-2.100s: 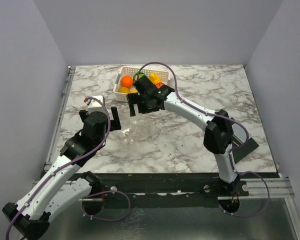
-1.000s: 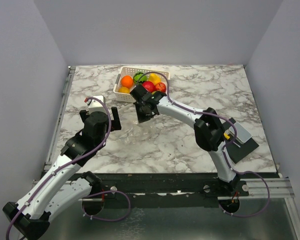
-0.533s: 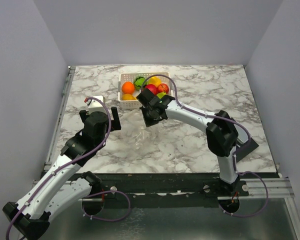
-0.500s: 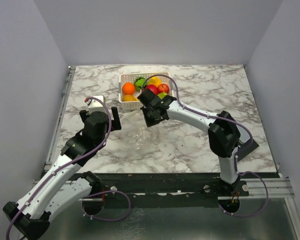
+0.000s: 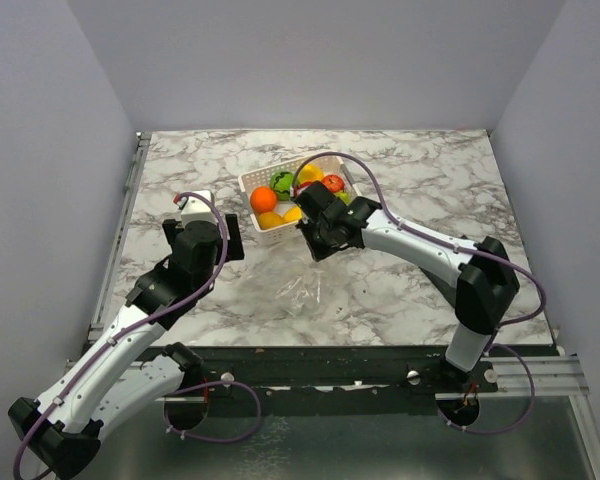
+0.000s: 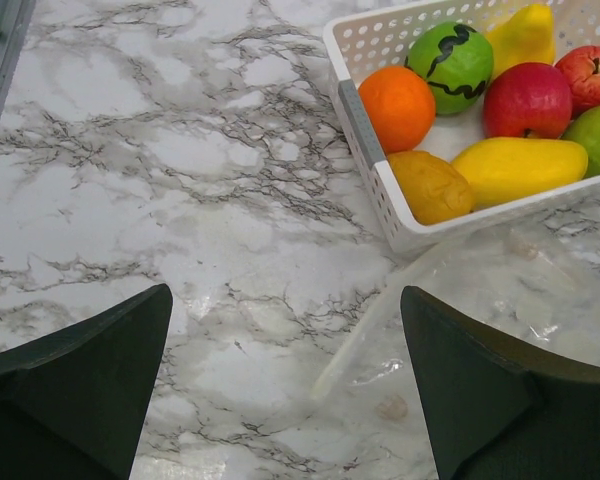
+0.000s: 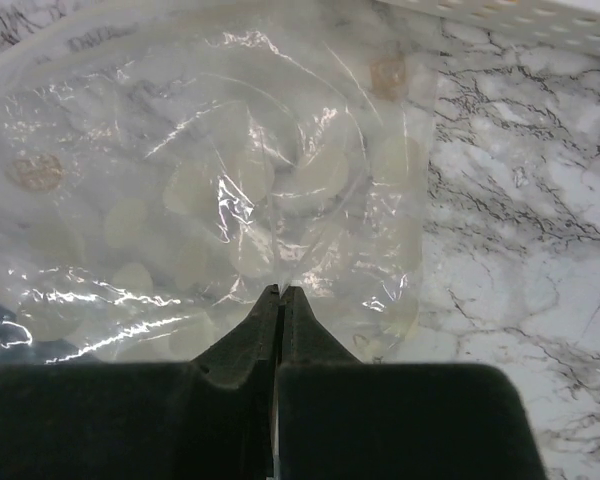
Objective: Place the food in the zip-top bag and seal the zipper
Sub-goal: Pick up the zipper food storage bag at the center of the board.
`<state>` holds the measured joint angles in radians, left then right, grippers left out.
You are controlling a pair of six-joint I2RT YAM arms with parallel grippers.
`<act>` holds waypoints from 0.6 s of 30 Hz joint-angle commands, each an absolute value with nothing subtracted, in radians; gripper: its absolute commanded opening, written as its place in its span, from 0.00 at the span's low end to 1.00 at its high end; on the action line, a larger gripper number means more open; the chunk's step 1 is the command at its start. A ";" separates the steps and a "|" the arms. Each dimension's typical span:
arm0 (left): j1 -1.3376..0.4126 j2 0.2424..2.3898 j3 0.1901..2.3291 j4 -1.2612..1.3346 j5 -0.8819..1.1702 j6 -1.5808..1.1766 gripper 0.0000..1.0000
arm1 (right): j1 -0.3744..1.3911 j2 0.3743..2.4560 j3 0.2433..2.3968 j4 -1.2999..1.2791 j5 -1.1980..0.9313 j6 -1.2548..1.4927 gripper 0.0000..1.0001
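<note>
The food lies in a white slotted basket (image 5: 280, 232) (image 6: 360, 120): an orange (image 6: 396, 105), a dark green fruit (image 6: 450, 65), a red apple (image 6: 526, 98), a yellow fruit (image 6: 520, 165) and others. The see-through zip-top bag (image 7: 210, 180) (image 5: 302, 290) lies crumpled on the marble just in front of the basket. My right gripper (image 7: 281, 291) (image 5: 318, 250) is shut, pinching a raised fold of its film. The zipper (image 6: 365, 330) runs slanted below the basket's corner. My left gripper (image 6: 285, 295) (image 5: 230, 238) hovers open over the marble beside that strip, holding nothing.
The basket's edge (image 7: 500, 12) sits close behind the bag. The marble tabletop (image 5: 400, 290) ends at a metal rail on the left (image 5: 120, 230). Grey walls enclose the back and sides. A dark wedge-shaped object (image 5: 500, 290) rests near the right arm.
My right gripper has moved right and nearer with the bag film pinched. The basket has shifted toward the near right and turned askew. The left arm has barely moved, jaws still open.
</note>
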<state>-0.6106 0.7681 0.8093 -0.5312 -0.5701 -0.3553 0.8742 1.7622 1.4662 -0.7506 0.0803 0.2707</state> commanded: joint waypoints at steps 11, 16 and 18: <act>-0.612 0.770 0.799 -0.520 -0.557 -0.361 0.98 | 0.884 1.566 1.486 -0.907 0.108 0.125 0.01; -0.612 0.763 0.797 -0.520 -0.560 -0.361 0.98 | 0.884 1.554 1.547 -0.928 0.125 0.131 0.01; -0.613 0.760 0.798 -0.520 -0.561 -0.363 0.98 | 0.884 1.556 1.579 -0.943 0.132 0.135 0.01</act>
